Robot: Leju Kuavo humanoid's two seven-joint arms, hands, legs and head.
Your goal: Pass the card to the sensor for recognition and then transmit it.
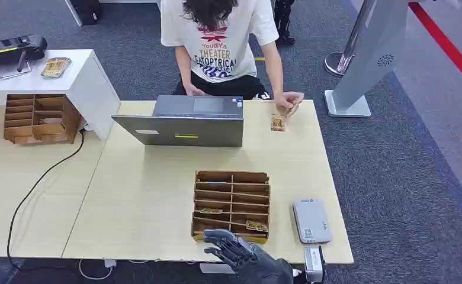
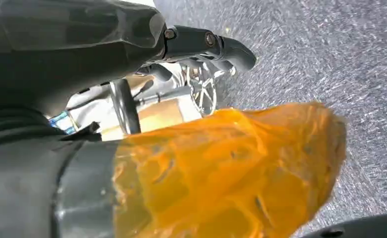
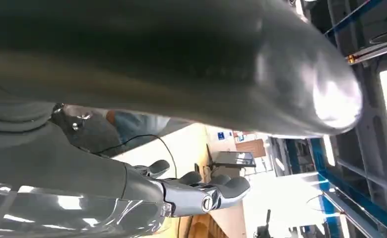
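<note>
A wooden card box (image 1: 231,205) stands near the front of the light table (image 1: 140,201). Patterned cards lie in its slots, one at the front right (image 1: 256,225) and one further left (image 1: 211,210). The grey sensor (image 1: 311,220) lies flat just right of the box. My right hand (image 1: 240,251) hovers at the box's front edge, fingers spread, holding nothing; its fingers (image 3: 206,191) also appear in the right wrist view. My left hand (image 2: 181,44) hangs over grey carpet, fingers stretched, with orange film (image 2: 231,168) wrapped over its thumb. Across the table a person's hand (image 1: 289,102) touches another card (image 1: 278,122).
An open laptop (image 1: 187,121) stands at the far side in front of the seated person. A small device (image 1: 313,263) sits at the front edge by the sensor. On the left are a second wooden box (image 1: 36,118), a white cabinet (image 1: 80,83) and a black cable (image 1: 39,183).
</note>
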